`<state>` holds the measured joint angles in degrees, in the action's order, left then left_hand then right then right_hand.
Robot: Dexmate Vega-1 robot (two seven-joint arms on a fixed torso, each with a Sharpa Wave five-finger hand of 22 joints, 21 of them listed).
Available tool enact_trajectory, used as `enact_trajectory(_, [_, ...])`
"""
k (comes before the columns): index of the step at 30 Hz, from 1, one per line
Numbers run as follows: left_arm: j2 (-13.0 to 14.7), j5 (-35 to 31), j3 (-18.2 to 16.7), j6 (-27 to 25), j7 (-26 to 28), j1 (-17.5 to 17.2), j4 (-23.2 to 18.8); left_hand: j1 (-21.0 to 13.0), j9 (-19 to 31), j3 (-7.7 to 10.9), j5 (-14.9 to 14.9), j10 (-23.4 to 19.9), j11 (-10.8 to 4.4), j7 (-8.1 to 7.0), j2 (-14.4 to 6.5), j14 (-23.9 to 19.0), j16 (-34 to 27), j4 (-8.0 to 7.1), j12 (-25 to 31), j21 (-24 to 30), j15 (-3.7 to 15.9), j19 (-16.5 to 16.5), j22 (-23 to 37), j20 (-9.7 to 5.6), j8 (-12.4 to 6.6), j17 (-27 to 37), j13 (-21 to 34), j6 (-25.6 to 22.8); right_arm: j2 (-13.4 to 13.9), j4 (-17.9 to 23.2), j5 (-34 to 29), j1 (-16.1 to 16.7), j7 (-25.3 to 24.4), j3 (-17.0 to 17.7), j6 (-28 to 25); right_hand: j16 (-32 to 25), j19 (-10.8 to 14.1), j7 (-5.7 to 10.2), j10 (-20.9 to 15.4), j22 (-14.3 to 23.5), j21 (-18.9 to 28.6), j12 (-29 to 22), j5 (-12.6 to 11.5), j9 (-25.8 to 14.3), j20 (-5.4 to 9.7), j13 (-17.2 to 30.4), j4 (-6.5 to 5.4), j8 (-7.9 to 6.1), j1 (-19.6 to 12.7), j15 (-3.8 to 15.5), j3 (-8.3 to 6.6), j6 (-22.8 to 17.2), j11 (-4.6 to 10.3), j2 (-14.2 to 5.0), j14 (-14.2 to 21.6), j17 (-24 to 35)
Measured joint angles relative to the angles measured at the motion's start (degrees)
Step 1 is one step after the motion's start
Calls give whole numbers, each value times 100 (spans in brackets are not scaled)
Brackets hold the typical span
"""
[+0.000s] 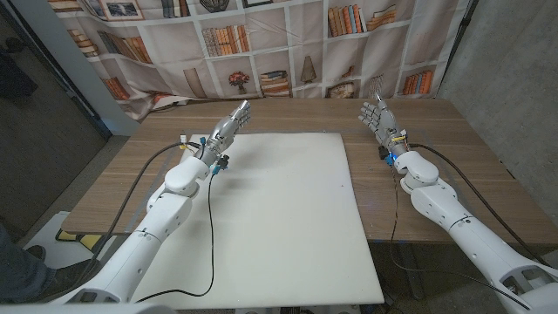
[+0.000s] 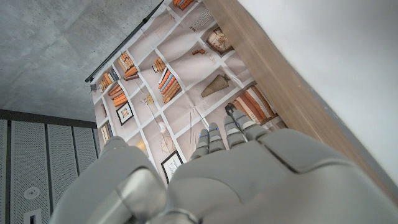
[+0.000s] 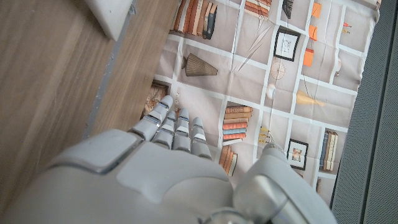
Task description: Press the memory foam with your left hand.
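Head view: a large white memory foam (image 1: 279, 218) slab was laid flat across the middle of a wooden table (image 1: 453, 170), with its near edge reaching well past the table's front edge at 6 o'clock. The left hand (image 1: 225, 131) was held at about 11 o'clock from the slab's centre, over the slab's far left corner, with its fingers extended and slightly apart and nothing held in them. It was not touching the foam. The right hand (image 1: 378, 118) was seen at about 1 o'clock, just beyond the slab's far right corner and over bare wood, with its fingers spread and pointing away from the robot and nothing grasped. A backdrop printed with bookshelves (image 1: 261, 52) was hung behind the table at 12 o'clock.

In the left wrist view, the palm side of the left hand (image 2: 249, 180) was shown with its fingertips (image 2: 214, 134) straightened toward the backdrop and the white foam (image 2: 336, 56) alongside. In the right wrist view, the right hand (image 3: 161, 174) was shown with straight fingers over the wood, and a corner of the foam (image 3: 112, 15) lay well apart from it.
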<state>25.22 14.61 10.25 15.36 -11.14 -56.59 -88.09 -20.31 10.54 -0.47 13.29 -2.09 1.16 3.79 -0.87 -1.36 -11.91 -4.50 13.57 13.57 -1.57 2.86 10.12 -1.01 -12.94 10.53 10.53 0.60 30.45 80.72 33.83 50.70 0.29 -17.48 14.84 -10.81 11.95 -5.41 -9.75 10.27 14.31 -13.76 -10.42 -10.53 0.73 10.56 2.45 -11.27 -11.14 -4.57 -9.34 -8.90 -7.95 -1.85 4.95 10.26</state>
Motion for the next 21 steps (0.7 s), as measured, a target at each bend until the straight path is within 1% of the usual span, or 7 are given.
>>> enact_trajectory(5, [124, -173, 106, 38, 114, 8, -75, -1, 0, 0, 0, -15, -15, -11, 1, -39, 0, 0, 0, 21, 3, 62, 0, 0, 0, 0, 0, -52, 6, 4, -2, -3, -11, 9, -17, 0, 30, 20, 0, 0, 0, 0, 0, 0, 30, 0, 0, 0, 0, 0, 0, -20, 0, 0, 0, 4])
enact_trajectory(8, [239, -504, 204, 109, 365, 13, -131, -52, 0, -24, 0, -96, -36, -40, 22, -80, 0, 24, 0, 21, -17, 88, 0, 16, 0, 0, 0, -82, 10, 4, -5, -10, -15, 14, -28, 0, 30, 20, 0, 0, 0, 0, 0, 0, 31, 0, 0, 0, 0, 0, 0, -20, 0, 0, 0, 29])
enact_trajectory(9, [257, -504, 221, 109, 365, 16, -136, -52, 0, -24, 0, -132, -17, -19, 22, -100, 0, 24, 22, 21, 4, 125, 0, 20, 0, 0, 0, -103, 10, 4, -6, -10, -16, 14, -29, 0, 31, 20, 0, 0, 0, 1, 0, 0, 30, 0, 0, 0, 0, 0, 0, -20, 0, 0, 0, 29])
enact_trajectory(12, [355, -586, 308, 150, 421, 31, -151, -108, 0, -26, 0, -177, -54, -41, 35, -174, 0, 26, 22, 21, 15, 143, 0, 0, -24, 0, 0, -164, 10, 4, -13, -13, -20, 14, -37, 0, 71, 20, 0, 0, 0, 4, 0, 0, -11, 0, 0, 0, 0, 0, 0, -20, 0, 0, 0, 29])
enact_trajectory(14, [419, -759, 363, 251, 565, 45, -158, -112, 0, -47, 0, -199, -33, -11, 39, -193, 0, 47, 22, 21, 11, 199, 0, -7, -25, 0, 0, -195, 12, 4, -16, -16, -20, 14, -39, 0, 72, 20, 0, 0, 0, 4, 0, 0, -11, 0, 17, 0, 0, 0, -17, -20, 0, 0, 0, 29])
enact_trajectory(18, [517, -811, 468, 284, 605, 74, -164, -152, 0, -47, 0, -293, -28, -20, 0, -278, -46, 47, 44, 43, 11, 287, 1, 0, -25, -14, 0, -290, 16, 4, -22, -22, -23, 12, -54, 0, 72, 20, 0, 0, 0, 4, 0, 0, -11, 0, 41, 0, 0, 0, -8, -20, 0, 0, 0, 28])
enact_trajectory(21, [620, -811, 574, 284, 605, 99, -197, -204, 0, -60, 0, -311, -44, -9, 52, -325, -51, 67, 44, 43, 24, 288, 0, -1, -25, -14, 0, -319, 16, 4, -25, -22, -24, 12, -66, 0, 72, 20, 0, 0, 0, 4, 0, 0, -11, 0, 41, 0, 0, 0, -8, -20, 0, 0, 0, 28])
